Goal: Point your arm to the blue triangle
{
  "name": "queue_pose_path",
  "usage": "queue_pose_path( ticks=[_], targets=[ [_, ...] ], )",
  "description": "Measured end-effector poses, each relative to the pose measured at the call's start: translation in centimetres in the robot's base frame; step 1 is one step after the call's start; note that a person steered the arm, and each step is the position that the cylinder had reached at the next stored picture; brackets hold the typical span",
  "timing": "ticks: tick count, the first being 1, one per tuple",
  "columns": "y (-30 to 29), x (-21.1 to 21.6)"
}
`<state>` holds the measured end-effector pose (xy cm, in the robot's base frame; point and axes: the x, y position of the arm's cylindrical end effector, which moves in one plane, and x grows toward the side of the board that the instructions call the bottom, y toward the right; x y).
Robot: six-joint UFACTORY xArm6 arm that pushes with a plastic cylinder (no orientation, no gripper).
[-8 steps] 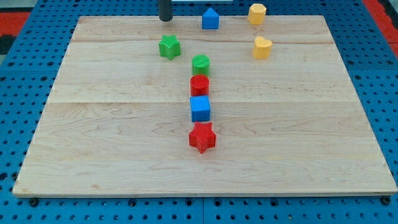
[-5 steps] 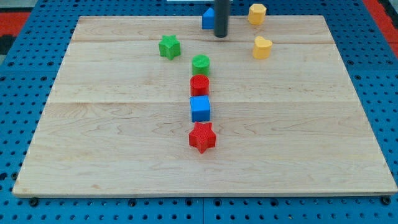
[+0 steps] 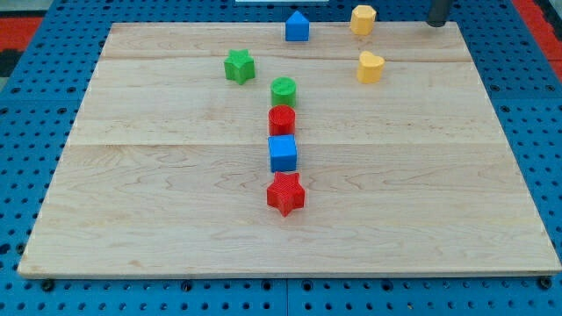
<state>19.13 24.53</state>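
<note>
My tip (image 3: 436, 24) sits at the upper right of the frame, at the desk's (image 3: 176, 219) top edge, well apart from the blue triangle (image 3: 297, 26). The rod carries no fingers, so there is nothing to spread or pinch.

The blue triangle stands near the top centre of the frame, close to the desk's far edge. To its right lies a yellow hexagon block (image 3: 363, 18), between it and my tip, and below that a yellow heart-like block (image 3: 371, 67).

A green star (image 3: 238, 66) lies at the upper left of centre. Down the middle runs a column: green cylinder (image 3: 283, 90), red cylinder (image 3: 282, 119), blue cube (image 3: 283, 153), red star (image 3: 285, 193), each just beside the next.
</note>
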Motion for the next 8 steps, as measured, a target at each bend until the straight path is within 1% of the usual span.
queue_pose_path(
  ticks=[1, 2, 3, 4, 5, 6, 7, 8],
  targets=[
    [-10.5, 1.2],
    [-22.2, 4.0],
    [-32.2, 6.4],
    [-39.2, 8.3],
    [-40.4, 8.3],
    [-40.3, 5.7],
    [-37.5, 0.5],
    [-34.4, 0.1]
  ],
)
